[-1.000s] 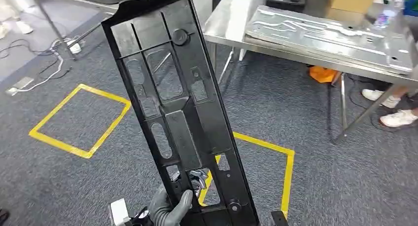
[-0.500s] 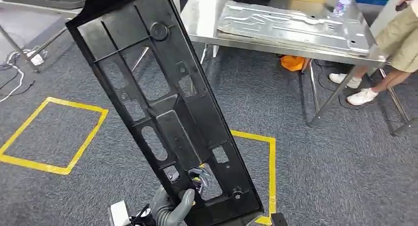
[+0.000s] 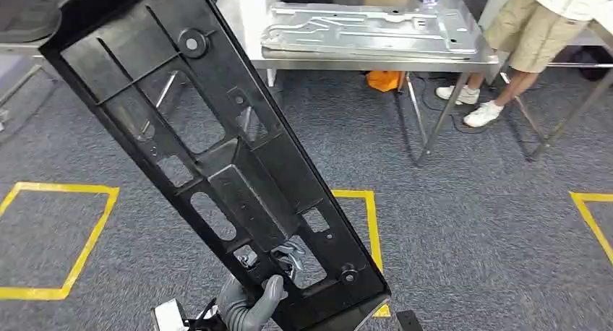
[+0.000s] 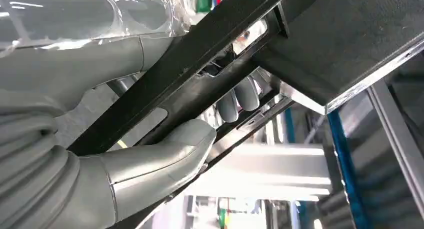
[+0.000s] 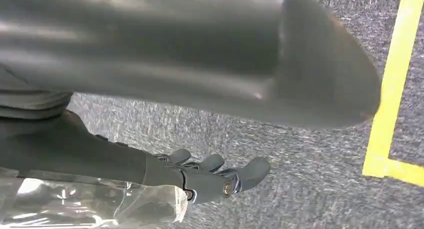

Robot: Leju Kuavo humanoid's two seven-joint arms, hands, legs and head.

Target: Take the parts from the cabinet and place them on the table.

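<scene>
One long black panel (image 3: pixel 217 157) tilts upright, clamped at its lower end by the left hand (image 3: pixel 249 306) — the steel desk (image 3: pixel 249 27) beyond it. Right hand (image 5: pixel 210 176) hangs loosely curled, holding nothing.

black part (image 3: pixel 217 157), grey carpet (image 3: pixel 477 222), yellow tape (image 3: pixel 371 215)

The long panel (image 3: pixel 217 157) rises tilted in front of the robot, its lower end in the left hand (image 3: pixel 246 306). Behind it to the right stands the worktop (image 3: pixel 242 20) with a metal sheet (image 3: pixel 369 27) lying on it. A person (image 3: pixel 535 27) stands at its right end, on the floor (image 3: pixel 470 222).
</scene>
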